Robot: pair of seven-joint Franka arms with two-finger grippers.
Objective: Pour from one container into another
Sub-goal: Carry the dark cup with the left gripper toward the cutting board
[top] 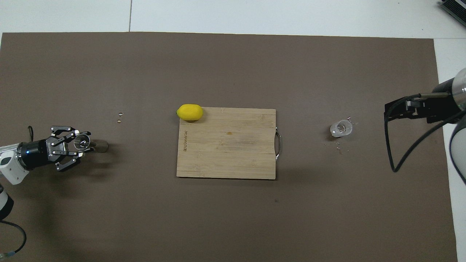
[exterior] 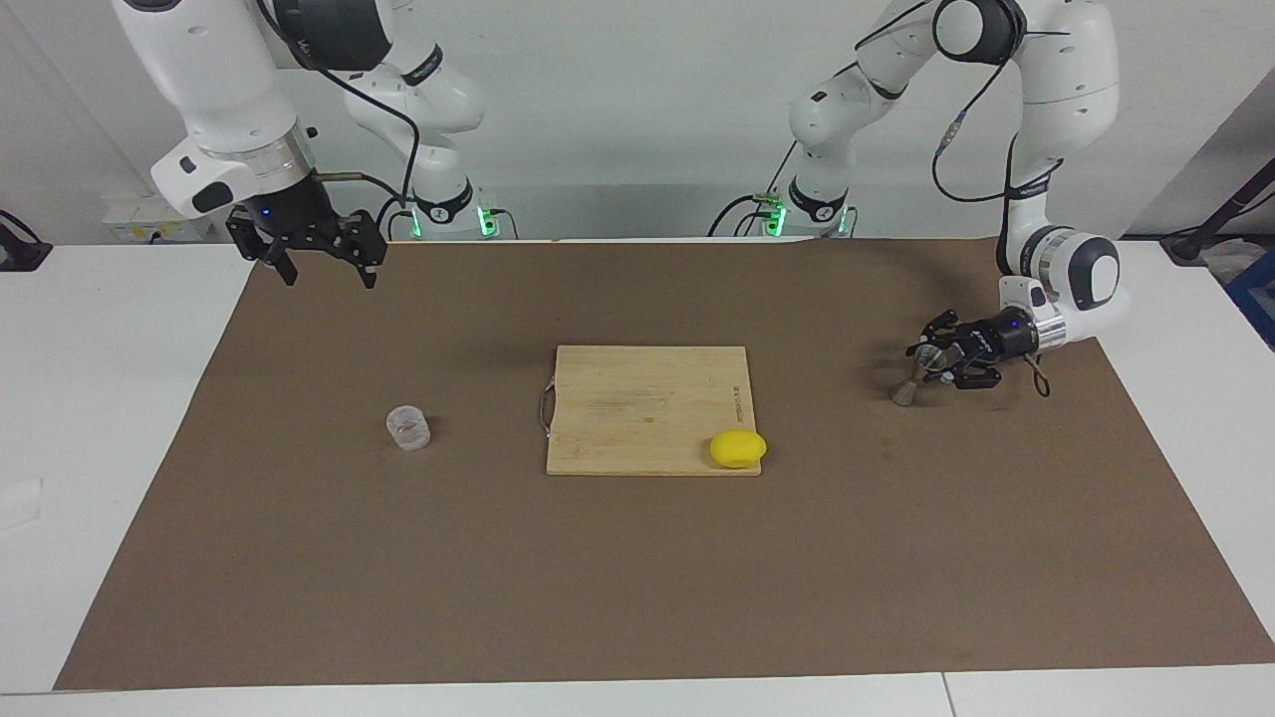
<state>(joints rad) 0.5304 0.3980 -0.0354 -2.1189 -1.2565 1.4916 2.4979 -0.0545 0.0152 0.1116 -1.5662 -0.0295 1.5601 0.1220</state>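
Note:
The clear ribbed glass tumbler stands on the brown mat toward the right arm's end; it also shows in the overhead view. The steel jigger stands on the mat toward the left arm's end, and shows in the overhead view too. My left gripper lies low and level at the jigger's upper cone, which sits between its tips. My right gripper is open and empty, raised over the mat's corner by its own base, apart from the tumbler; it also shows in the overhead view.
A wooden cutting board lies mid-mat, with a yellow lemon on its corner farthest from the robots, toward the left arm's end. Small crumbs lie by the tumbler. Two tiny bits lie farther from the robots than the jigger.

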